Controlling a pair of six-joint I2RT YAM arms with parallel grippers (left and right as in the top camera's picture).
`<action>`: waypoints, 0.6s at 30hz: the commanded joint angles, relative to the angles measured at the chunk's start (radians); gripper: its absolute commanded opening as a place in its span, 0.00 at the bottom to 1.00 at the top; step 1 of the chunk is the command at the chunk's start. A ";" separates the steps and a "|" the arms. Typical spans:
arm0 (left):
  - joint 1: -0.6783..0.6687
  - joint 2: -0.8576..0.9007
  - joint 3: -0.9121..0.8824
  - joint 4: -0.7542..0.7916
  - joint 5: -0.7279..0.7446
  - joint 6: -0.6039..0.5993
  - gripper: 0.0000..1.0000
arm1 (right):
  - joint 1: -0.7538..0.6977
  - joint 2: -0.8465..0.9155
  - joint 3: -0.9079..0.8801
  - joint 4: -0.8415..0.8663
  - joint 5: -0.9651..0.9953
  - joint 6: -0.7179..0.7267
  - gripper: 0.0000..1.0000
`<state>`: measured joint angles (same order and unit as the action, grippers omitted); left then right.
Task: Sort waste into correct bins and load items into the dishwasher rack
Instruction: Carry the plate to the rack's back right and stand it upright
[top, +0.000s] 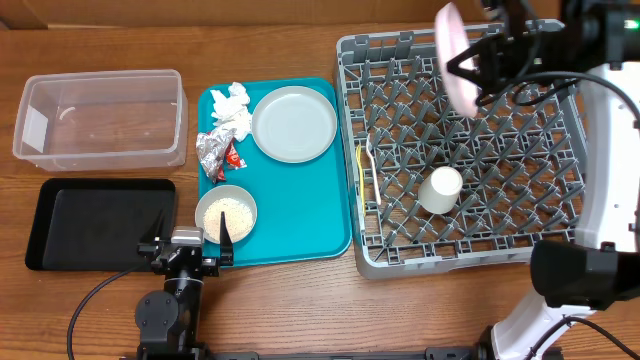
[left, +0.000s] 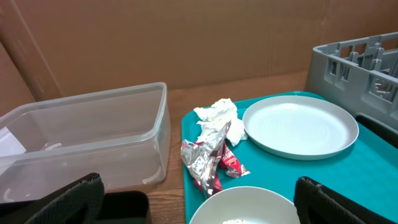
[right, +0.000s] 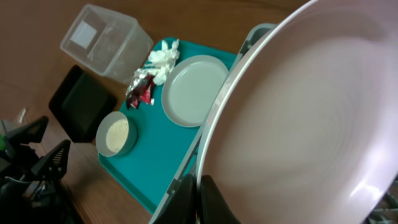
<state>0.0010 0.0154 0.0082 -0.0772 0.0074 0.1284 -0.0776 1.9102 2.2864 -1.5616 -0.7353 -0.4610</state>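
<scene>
My right gripper (right: 198, 186) is shut on the rim of a pale pink plate (right: 311, 118) and holds it on edge above the back of the grey dishwasher rack (top: 560, 225); the plate also shows in the overhead view (top: 455, 55). A white cup (top: 441, 189) and a thin yellow utensil (top: 362, 165) lie in the rack. On the teal tray (top: 300, 215) sit a pale grey plate (top: 294, 123), white tissue (top: 230, 105), a foil wrapper (top: 211, 150), a red packet (top: 235, 158) and a grey bowl of rice (top: 226, 213). My left gripper (top: 190, 250) is open, low in front of the bowl (left: 245, 205).
A clear plastic tub (top: 100, 120) stands at the back left. A black tray (top: 100, 222) lies in front of it, next to my left gripper. A brown cardboard wall (left: 186, 43) stands behind the table.
</scene>
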 joint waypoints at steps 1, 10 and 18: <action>0.005 -0.003 -0.003 -0.001 -0.004 -0.017 1.00 | -0.053 -0.024 0.030 0.006 -0.122 -0.046 0.04; 0.005 -0.003 -0.003 -0.001 -0.004 -0.017 1.00 | -0.065 0.063 0.030 -0.052 -0.114 -0.124 0.04; 0.005 -0.003 -0.003 -0.001 -0.004 -0.017 1.00 | -0.074 0.146 0.030 -0.050 -0.103 -0.124 0.04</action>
<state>0.0010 0.0154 0.0082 -0.0772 0.0074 0.1284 -0.1444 2.0277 2.2910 -1.6154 -0.8227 -0.5632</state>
